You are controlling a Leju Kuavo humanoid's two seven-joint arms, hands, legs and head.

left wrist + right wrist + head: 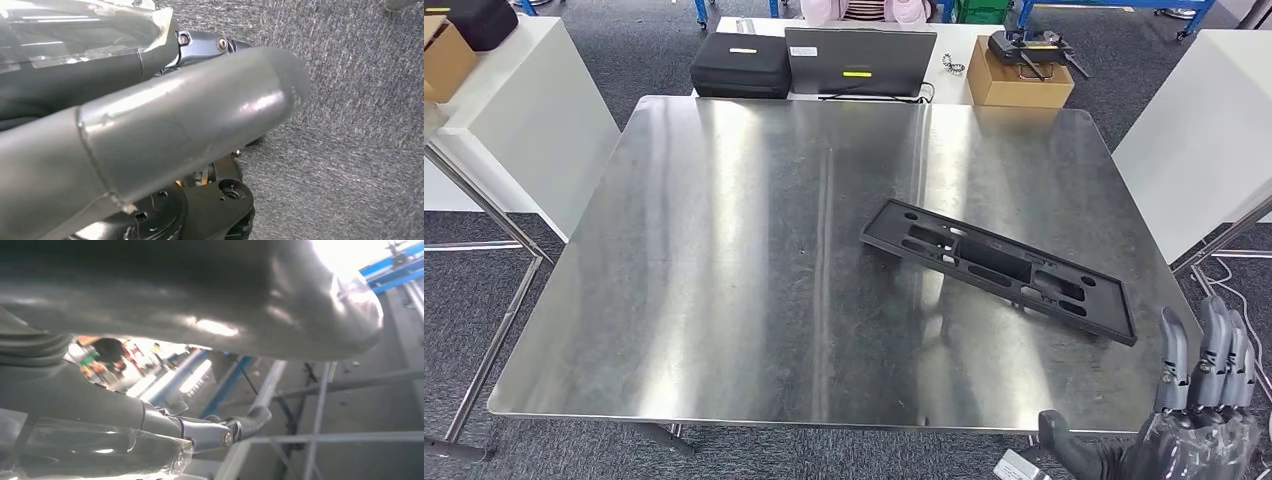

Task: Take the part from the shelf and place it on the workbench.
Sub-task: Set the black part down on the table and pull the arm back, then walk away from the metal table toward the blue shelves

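Right, the part is down: a flat black plastic frame with slots cut through it, lying slantwise on the right half of the steel workbench, flat on the metal with nothing touching it. My right hand sits at the near right corner of the bench, off the part and clear of it, fingers standing up and apart with nothing between them. So the placing looks done to me, and what I'm in now is the let-go and pull-away.

Over on the other side, my left hand points down at grey carpet; the thick thumb crosses the wrist view, but whether those fingers are spread or curled I cannot tell from here. No sign of anything held in it, as far as I can see.

Next move, as I judge it: draw the right arm down and back toward my side, keeping the fingers lifted so they don't catch the bench edge or nudge the frame's near corner. The part lies fairly close to the right edge, so any sideways brush could slide it on that slick steel. Beyond the far edge a laptop, a black case and a cardboard box stand on a white table, well apart from all this.
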